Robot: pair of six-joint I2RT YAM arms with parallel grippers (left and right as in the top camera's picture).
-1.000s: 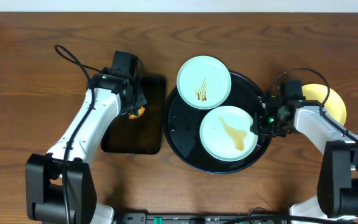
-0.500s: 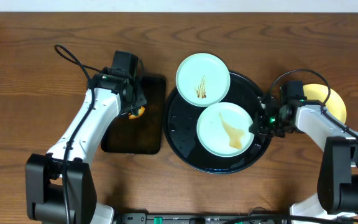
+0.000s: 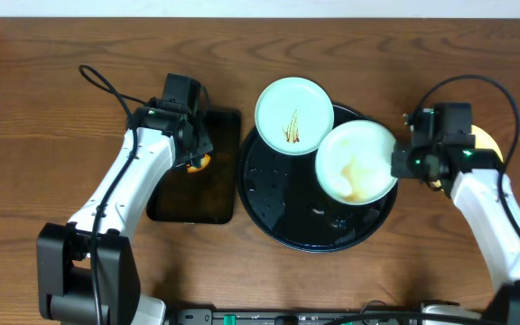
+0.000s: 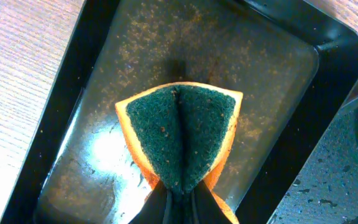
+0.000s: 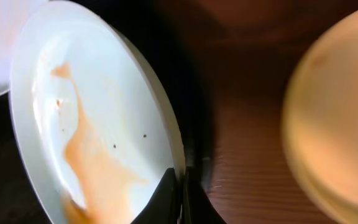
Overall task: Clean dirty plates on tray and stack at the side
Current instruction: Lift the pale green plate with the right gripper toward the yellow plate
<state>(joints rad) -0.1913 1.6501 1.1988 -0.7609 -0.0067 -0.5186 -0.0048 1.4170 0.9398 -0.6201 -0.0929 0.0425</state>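
Round black tray, centre of the table, is carrying wet specks on its floor plus 1 mint plate, with another held above it. Far plate, w/ dark streaks in the middle, is lying flat and overhanging the tray's far rim. Right plate, w/ a brown-orange smear, is being pinched at its right rim by R gripper, jaws clamped on the edge. It's sticking out past the tray's right rim and looking raised & tilted. Yellow plate is sitting on the wood further right, partly behind the R arm, apart from the tray.

Just left of the round tray, rect. black tray has an orange sponge held above it. L gripper is squeezing it folded, green scour side showing. Bare wood is showing left of the L arm and along the far edge.
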